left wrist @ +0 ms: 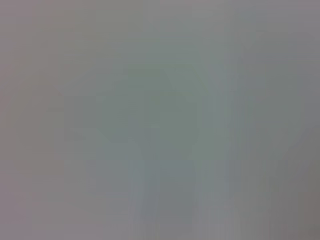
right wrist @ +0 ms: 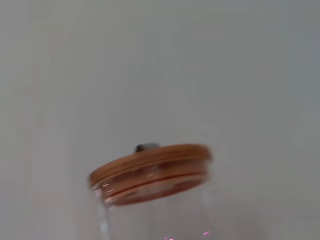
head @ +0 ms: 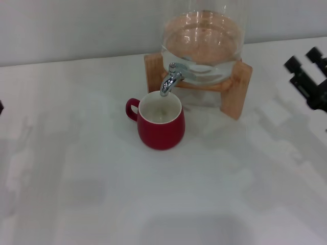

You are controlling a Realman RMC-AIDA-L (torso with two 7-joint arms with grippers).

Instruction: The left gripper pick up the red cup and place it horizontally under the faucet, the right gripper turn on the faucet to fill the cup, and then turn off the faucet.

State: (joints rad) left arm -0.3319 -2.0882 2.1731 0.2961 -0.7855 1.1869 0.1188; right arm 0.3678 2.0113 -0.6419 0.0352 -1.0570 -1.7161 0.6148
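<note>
Red and matte, the red cup (head: 161,125) stands upright in the centre of the head view on the white counter (head: 76,194), with its white inside open to the top and its loop handle pointing to the left of the frame. The chrome faucet (head: 170,79) hangs just above the far rim of the cup, so the spout already points into the mouth. The faucet is fixed to a clear glass jar (head: 204,43), which rests on a wooden stand (head: 236,84) in the upper middle of the frame. I cannot tell whether any water is in the cup.

The right end effector (head: 305,72) shows at the right edge of the frame, well apart from the faucet and holding nothing; its black fingers seem to stand apart, in an open state. The right wrist view shows the wooden lid (right wrist: 150,172) and the glass top of the jar.

The left end effector is not really in view; only a dark bit shows at the left edge of the head view, and the left wrist view shows nothing clear.

I judge that the placing is done and the faucet is next. From the right end effector the lever lies to the left in the frame, above the cup, and this arm is the nearer one.
</note>
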